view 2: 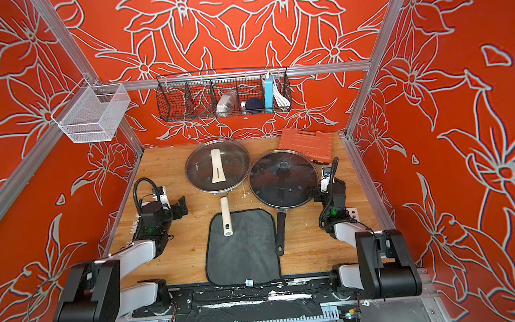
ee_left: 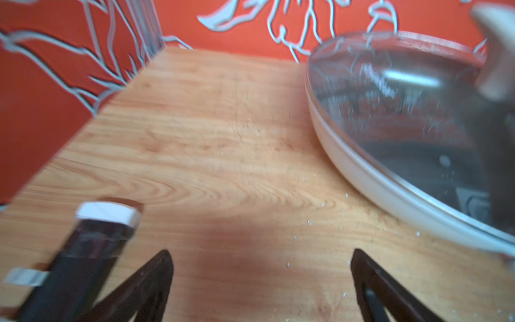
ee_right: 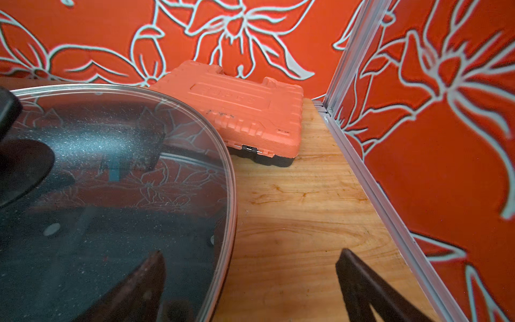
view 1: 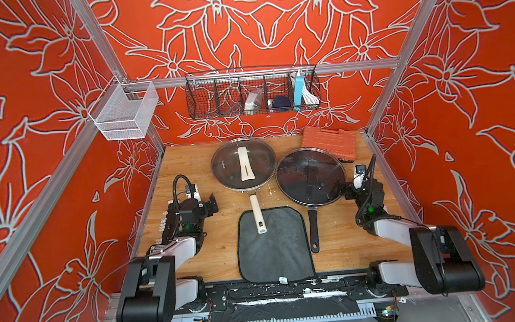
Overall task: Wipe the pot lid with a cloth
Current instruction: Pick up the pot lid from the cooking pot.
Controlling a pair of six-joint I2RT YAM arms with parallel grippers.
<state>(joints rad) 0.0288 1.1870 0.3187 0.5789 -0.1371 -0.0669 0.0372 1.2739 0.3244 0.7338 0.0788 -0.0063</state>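
Note:
The pot lid [view 1: 244,164] [view 2: 217,166], clear glass with a cream bar handle, rests on a cream pan at the back middle of the table. In the left wrist view the pot lid [ee_left: 404,111] is blurred. The dark grey cloth [view 1: 274,245] [view 2: 242,248] lies flat at the front edge, with the cream pan handle [view 1: 257,213] resting on its far end. My left gripper [view 1: 211,203] [ee_left: 262,256] is open and empty above bare wood, left of the lid. My right gripper [view 1: 346,191] [ee_right: 250,256] is open and empty beside the black-handled lid.
A black-handled glass lid [view 1: 311,176] [ee_right: 111,181] covers a dark pan whose black handle [view 1: 313,229] lies right of the cloth. An orange case [view 1: 328,143] [ee_right: 245,117] sits at the back right. A black wire basket [view 1: 252,96] and a white mesh basket [view 1: 123,112] hang above.

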